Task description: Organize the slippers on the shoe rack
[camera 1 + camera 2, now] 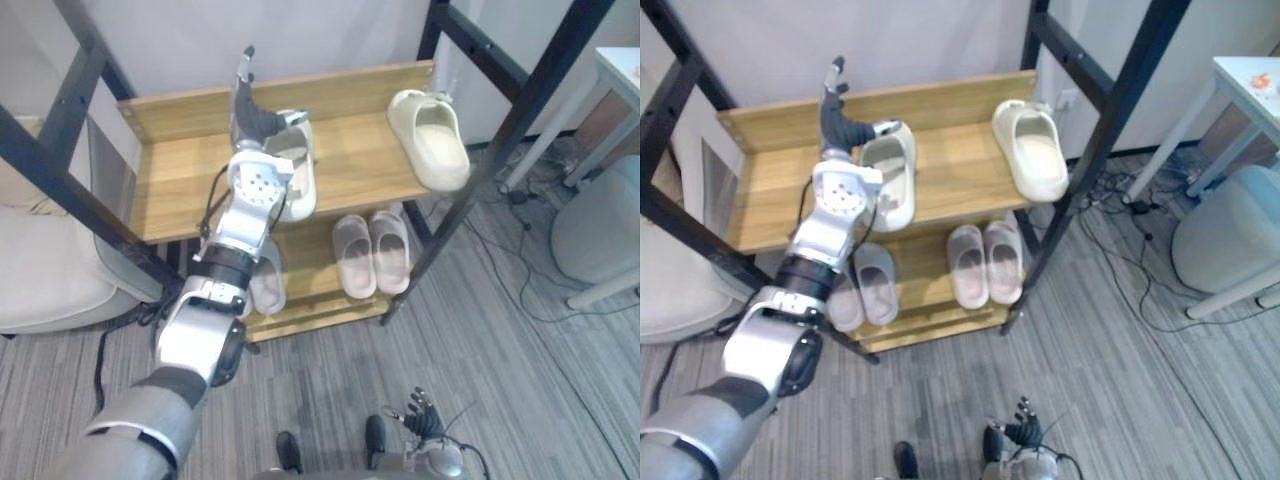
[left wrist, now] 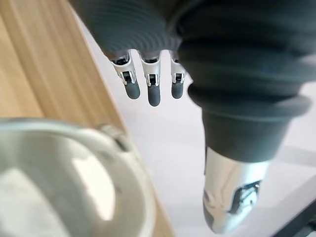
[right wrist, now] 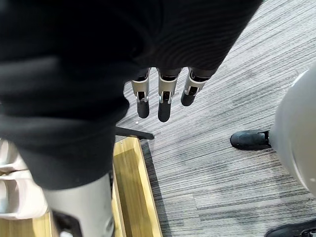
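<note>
Cream slipper (image 1: 296, 172), top shelf of shoe rack (image 1: 180, 170), middle; second cream slipper (image 1: 432, 138), right edge; pink pair (image 1: 371, 253), lower shelf. My left hand (image 1: 250, 112), straight-fingered, over the first; right hand (image 1: 421, 412) slack-fingered.

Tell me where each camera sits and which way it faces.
Left eye view: on the head, down at the shoe rack; left hand over it, right hand low.
Right eye view: beside it, same scene.
Left wrist view: along the left fingers, over a cream slipper.
Right wrist view: along the right fingers, toward the floor.
Shared: eye views and left wrist view show that slipper.
</note>
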